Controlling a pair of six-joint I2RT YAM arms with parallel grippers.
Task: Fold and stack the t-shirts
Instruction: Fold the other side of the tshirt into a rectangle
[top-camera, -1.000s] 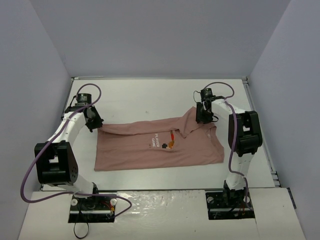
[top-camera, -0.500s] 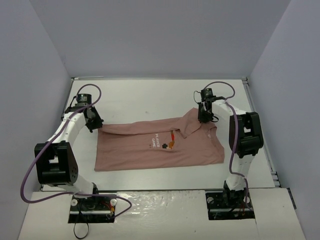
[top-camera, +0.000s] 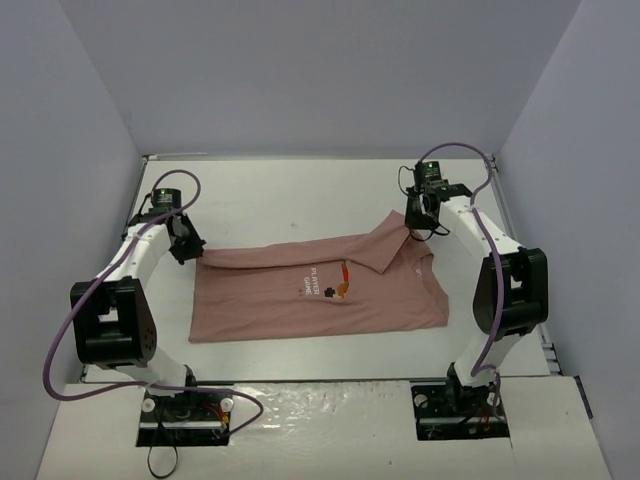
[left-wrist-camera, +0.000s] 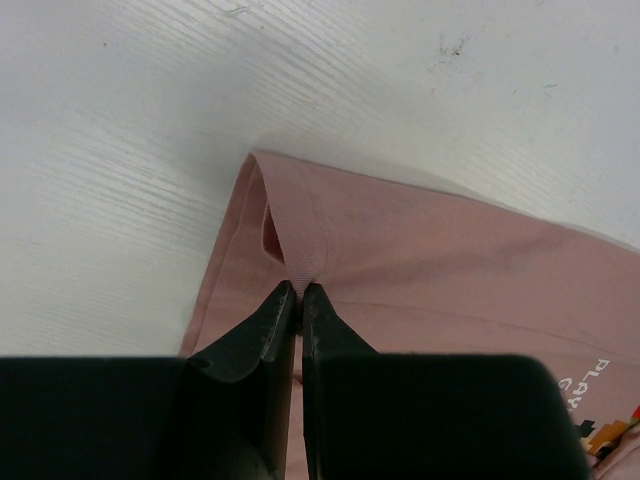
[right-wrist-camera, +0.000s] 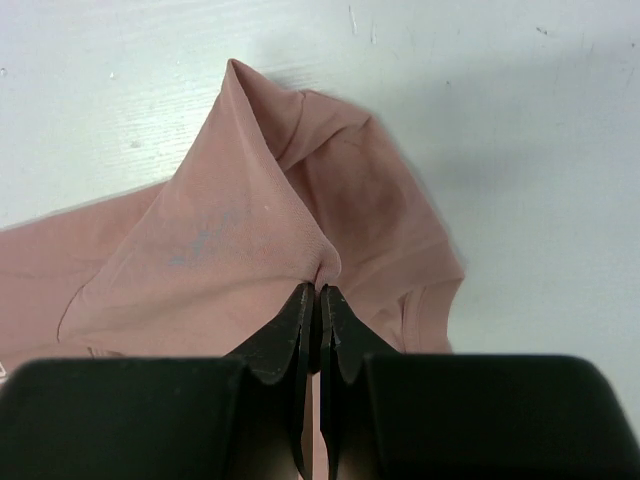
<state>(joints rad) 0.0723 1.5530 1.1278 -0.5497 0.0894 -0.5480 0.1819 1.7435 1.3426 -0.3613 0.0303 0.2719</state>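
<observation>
The dusty-pink t-shirt (top-camera: 320, 292) lies across the middle of the white table, its chest graphic and white lettering facing up. My left gripper (top-camera: 190, 250) is shut on the shirt's far left corner; in the left wrist view the black jaws (left-wrist-camera: 299, 288) pinch a fold of pink cloth (left-wrist-camera: 420, 250). My right gripper (top-camera: 413, 228) is shut on the shirt's far right part and holds it raised in a peak; in the right wrist view the jaws (right-wrist-camera: 320, 290) pinch the cloth (right-wrist-camera: 230, 230).
The white table (top-camera: 300, 195) is ringed by grey walls at the back and both sides. A metal rail (top-camera: 520, 270) runs along the right edge. Both arm bases stand at the near edge.
My right arm has risen, lifting the shirt's far right part with it. The left arm has barely moved.
</observation>
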